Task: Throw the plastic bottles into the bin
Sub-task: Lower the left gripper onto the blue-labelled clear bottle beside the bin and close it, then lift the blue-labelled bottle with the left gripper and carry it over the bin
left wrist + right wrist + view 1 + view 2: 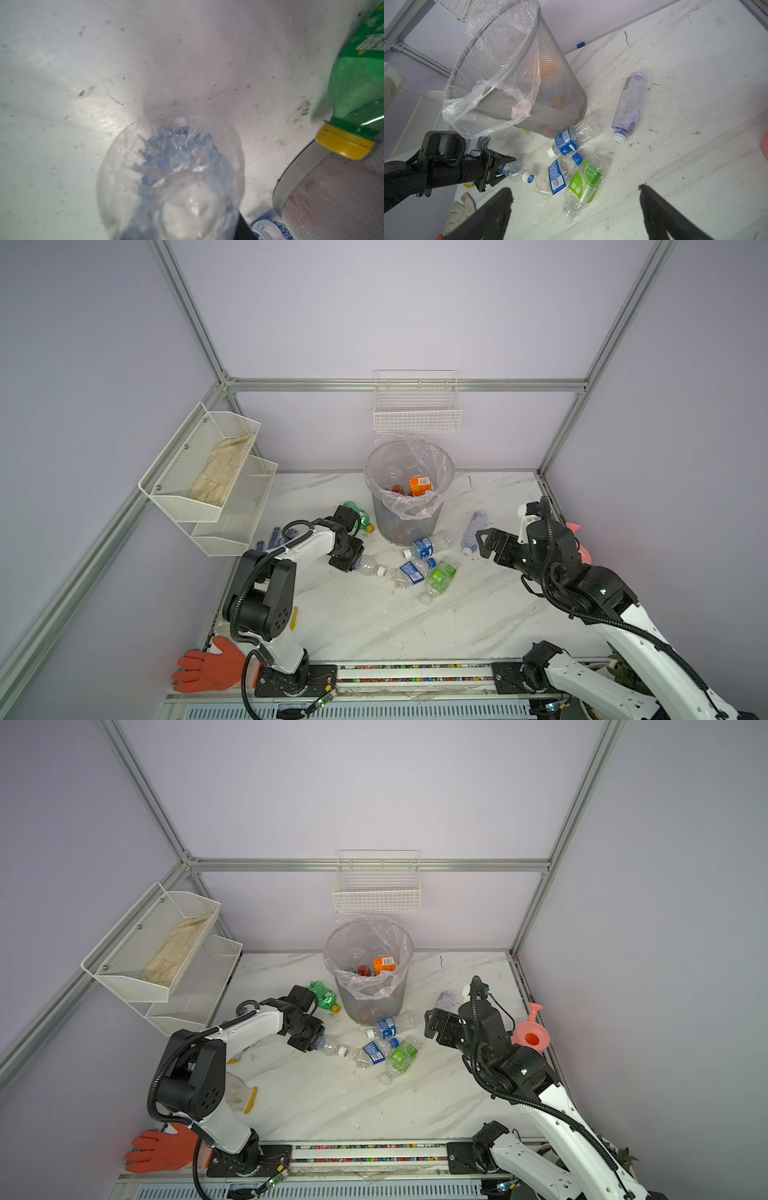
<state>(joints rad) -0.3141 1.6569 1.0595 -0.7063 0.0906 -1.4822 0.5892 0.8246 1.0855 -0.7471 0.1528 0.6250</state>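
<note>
Left gripper (355, 563) jaws grasping clear bottle (370, 566) by its base end, bottle low on counter (374, 622) near bin (405, 526), likely for lifting in. Right gripper (482, 544) jaws released, poised beside loose bottles (419, 568).

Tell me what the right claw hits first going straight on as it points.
Probably the blue-labelled bottle at the foot of the bin; depth is unclear, so the green-labelled bottle nearer the right claw might come first.

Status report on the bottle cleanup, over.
Left gripper shut on clear bottle lying on table. Right gripper open, hovering. Bin upright nearby, partly filled. Five loose bottles around; nothing seen blocking the lift.
</note>
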